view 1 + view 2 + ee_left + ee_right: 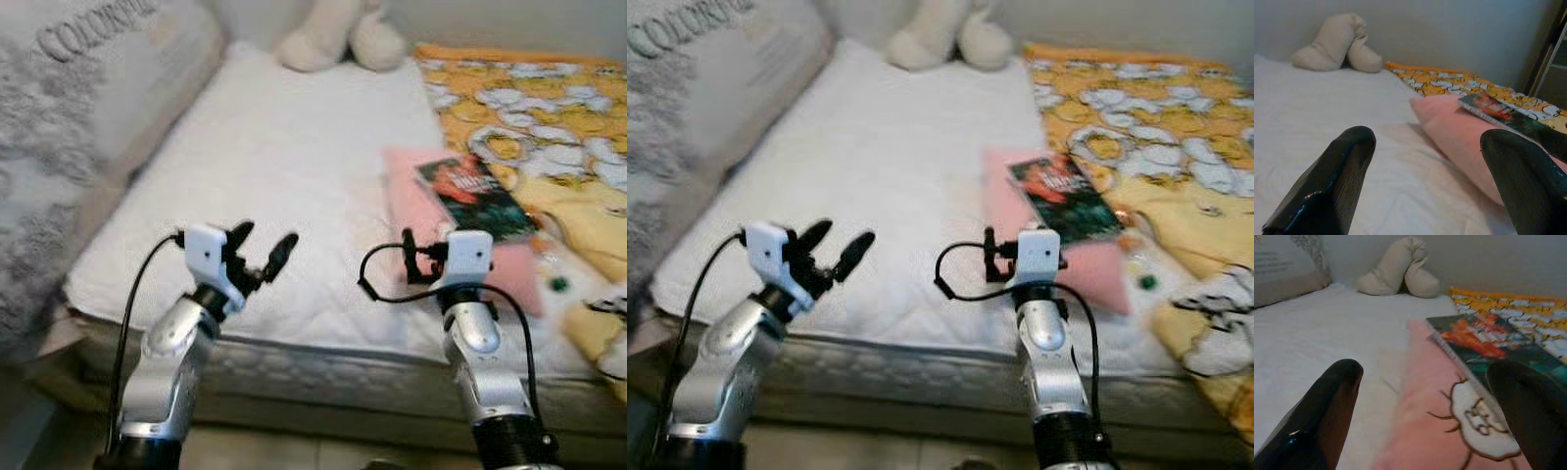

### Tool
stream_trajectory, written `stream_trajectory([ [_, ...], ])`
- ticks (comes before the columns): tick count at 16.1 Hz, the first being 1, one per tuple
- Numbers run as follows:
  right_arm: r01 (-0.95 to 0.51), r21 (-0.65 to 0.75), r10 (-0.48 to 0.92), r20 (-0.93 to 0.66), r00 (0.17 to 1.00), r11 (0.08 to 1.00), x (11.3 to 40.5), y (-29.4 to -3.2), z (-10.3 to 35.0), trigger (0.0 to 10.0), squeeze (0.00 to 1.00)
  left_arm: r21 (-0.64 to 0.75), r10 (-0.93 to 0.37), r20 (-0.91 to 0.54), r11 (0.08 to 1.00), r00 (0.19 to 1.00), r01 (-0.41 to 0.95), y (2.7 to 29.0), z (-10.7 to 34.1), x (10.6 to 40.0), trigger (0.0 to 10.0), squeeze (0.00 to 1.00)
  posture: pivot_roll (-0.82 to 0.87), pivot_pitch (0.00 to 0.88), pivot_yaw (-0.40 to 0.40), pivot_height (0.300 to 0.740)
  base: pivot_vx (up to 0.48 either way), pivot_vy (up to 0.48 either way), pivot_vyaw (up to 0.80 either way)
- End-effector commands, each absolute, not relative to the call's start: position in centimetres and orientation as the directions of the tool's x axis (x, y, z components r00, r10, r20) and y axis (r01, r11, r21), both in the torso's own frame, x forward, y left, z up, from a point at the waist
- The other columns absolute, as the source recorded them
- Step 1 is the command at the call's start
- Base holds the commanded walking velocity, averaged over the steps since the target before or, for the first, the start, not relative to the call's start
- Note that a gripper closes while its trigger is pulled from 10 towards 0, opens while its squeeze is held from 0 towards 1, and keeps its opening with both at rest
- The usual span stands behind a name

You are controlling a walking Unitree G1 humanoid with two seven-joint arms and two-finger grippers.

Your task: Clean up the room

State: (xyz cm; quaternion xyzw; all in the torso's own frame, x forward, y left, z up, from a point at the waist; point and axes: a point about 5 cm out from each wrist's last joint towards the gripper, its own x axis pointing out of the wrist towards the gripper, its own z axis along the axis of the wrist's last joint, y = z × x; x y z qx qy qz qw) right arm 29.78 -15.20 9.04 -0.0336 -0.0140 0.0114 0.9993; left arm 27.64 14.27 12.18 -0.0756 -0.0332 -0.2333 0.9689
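Right wrist view: glossy book (pixel 1488 340) on soft pink pillow (pixel 1425 431)

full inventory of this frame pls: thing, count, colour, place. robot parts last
bed: 1, white quilted cover, spans the scene ahead of the robot
pillow: 1, grey with lettering, along the bed's left side
plush toy: 1, cream, far end of the bed
blanket: 1, orange-yellow with white pattern, right side of the bed
pink cushion: 1, pink, on the bed beside the blanket
book: 1, dark cover with red, lying on the pink cushion
small green object: 1, green, right of the cushion; too small to identify
left gripper: 1, black jaws open, above the bed's near edge
right gripper: 1, black jaws open, at the cushion's near end
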Motion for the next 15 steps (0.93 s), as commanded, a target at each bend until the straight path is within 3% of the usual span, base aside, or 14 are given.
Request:
stream_trajectory([
  [1,-0.039,-0.063,0.043,0.063,0.997,0.997,30.1,-14.5,10.0,10.0,0.0,-0.115,-0.424,0.082,0.895,0.902,0.431,14.7,11.9,27.8,10.0,0.0,-0.08,0.0,0.014,0.74,0.0,0.0,0.0],
  [4,-0.029,-0.052,0.031,0.033,0.999,0.998,30.0,-14.7,9.4,10.0,0.0,-0.11,-0.418,0.074,0.899,0.905,0.424,14.7,11.8,27.8,10.0,0.0,-0.08,0.0,0.015,0.74,0.0,0.0,0.0],
  [11,-0.026,-0.041,0.027,0.024,0.999,0.999,29.7,-14.7,8.9,10.0,0.0,-0.067,-0.435,0.059,0.896,0.898,0.438,14.7,11.6,27.8,10.0,0.0,-0.08,0.0,0.027,0.74,0.0,0.0,-0.76],
  [15,-0.047,-0.051,0.048,0.027,0.998,0.998,29.4,-14.3,8.8,10.0,0.0,-0.063,-0.378,0.042,0.923,0.925,0.38,14.9,11.2,27.9,10.0,0.0,-0.09,0.0,0.028,0.74,0.371,-0.285,0.0],
])
